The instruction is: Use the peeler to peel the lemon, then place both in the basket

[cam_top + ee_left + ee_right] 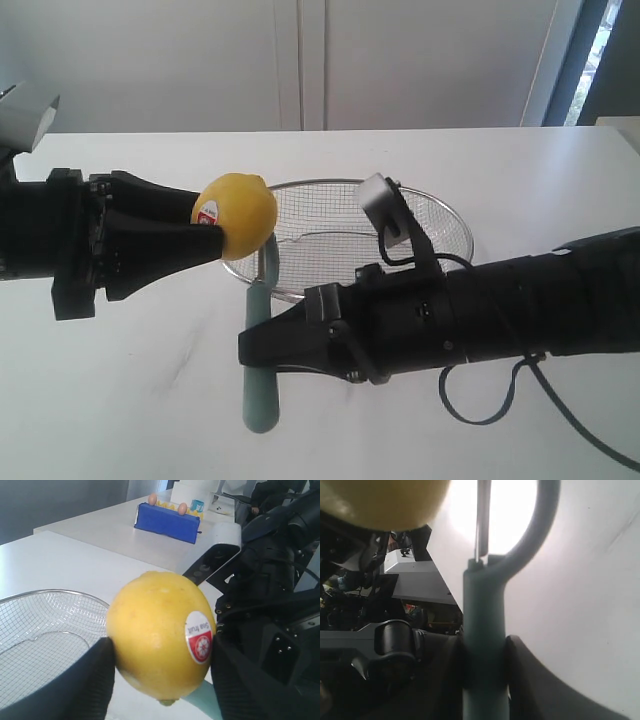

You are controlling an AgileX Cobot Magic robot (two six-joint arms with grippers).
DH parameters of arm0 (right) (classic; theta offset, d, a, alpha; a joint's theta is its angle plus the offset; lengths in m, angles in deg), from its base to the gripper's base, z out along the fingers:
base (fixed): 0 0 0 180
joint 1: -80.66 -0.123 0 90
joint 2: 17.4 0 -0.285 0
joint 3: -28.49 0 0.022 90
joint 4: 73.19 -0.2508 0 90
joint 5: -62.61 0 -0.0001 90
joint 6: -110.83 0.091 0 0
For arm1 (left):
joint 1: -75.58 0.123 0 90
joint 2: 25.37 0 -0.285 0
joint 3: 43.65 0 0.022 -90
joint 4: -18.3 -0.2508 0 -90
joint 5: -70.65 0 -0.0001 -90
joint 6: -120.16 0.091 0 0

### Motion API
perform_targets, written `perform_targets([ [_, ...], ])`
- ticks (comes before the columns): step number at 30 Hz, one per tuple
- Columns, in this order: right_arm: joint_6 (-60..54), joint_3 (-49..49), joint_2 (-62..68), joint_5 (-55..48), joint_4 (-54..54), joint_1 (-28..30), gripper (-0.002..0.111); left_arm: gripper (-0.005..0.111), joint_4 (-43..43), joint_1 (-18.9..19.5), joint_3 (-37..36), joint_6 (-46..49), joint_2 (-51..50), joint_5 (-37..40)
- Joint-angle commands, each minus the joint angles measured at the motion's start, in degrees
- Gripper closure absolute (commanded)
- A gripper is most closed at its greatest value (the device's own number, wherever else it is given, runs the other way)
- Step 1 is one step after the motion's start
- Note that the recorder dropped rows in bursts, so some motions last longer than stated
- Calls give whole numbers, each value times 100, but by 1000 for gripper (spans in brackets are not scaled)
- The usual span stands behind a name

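Observation:
The yellow lemon (240, 213) with its white-and-red sticker is held in the air by my left gripper (218, 235), which is shut on it; in the left wrist view the lemon (159, 640) fills the middle between both fingers. My right gripper (255, 345) is shut on the teal handle of the peeler (261, 390), which is held roughly level with its head just under the lemon. The peeler (484, 630) shows its curved head and blade in the right wrist view, with the lemon (380, 500) beside it. Behind both lies the wire basket (440, 215).
A white table (120, 400) carries everything. The left wrist view shows a blue box (167, 522) with eggs on a far table. A black cable (520, 390) loops below the right arm.

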State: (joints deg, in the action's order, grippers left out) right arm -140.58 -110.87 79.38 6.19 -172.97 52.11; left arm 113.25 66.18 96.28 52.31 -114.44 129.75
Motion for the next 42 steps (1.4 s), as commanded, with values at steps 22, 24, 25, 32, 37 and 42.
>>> perform_targets([
  [22,108,-202,-204,369,-17,1,108,107,154,23,28,919,23,242],
  [24,108,-202,-204,369,-17,1,108,107,143,23,28,919,23,242],
  [25,108,-202,-204,369,-17,1,108,107,143,23,28,919,23,242],
  [32,119,-202,-223,401,-17,1,108,107,143,23,28,919,23,242],
  [37,119,-202,-378,391,-17,196,108,107,133,23,28,919,23,242],
  [42,270,-202,-568,361,-17,352,108,107,133,23,28,919,23,242],
])
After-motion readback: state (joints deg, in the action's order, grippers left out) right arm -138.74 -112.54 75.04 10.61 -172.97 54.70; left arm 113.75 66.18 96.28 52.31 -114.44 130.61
